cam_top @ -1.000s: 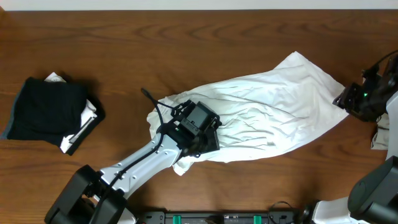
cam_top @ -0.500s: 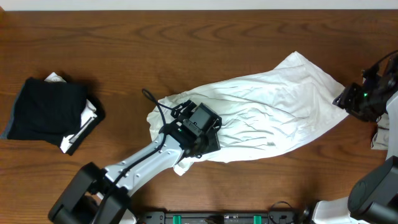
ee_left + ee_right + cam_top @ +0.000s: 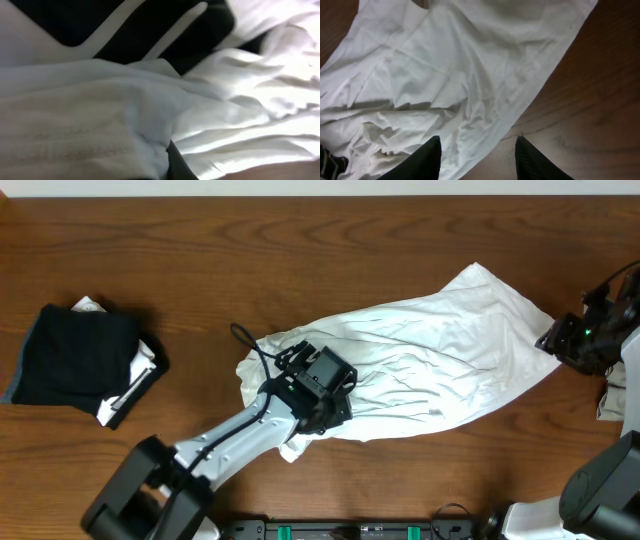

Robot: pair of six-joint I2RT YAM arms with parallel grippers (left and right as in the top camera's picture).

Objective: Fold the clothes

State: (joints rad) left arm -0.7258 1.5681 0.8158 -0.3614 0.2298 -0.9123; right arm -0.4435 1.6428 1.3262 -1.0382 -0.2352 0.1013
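Note:
A wrinkled white T-shirt (image 3: 440,350) lies stretched across the middle of the table, from lower left to upper right. My left gripper (image 3: 315,385) is pressed down on its bunched left end. In the left wrist view the jaws (image 3: 167,150) are shut on a fold of the white T-shirt (image 3: 100,115), with one dark finger (image 3: 176,162) showing. My right gripper (image 3: 565,340) hovers at the shirt's right end. In the right wrist view it (image 3: 477,142) stands open above the shirt's edge (image 3: 470,75), holding nothing.
A folded black garment (image 3: 75,360) lies on a small pile with white edges at the far left. A pale scrap of cloth (image 3: 608,402) shows at the right edge. The brown wooden table (image 3: 300,260) lies bare behind the shirt.
The left arm's lower link has shifted slightly. Its gripper head stays on the shirt's left end. The right arm has not moved.

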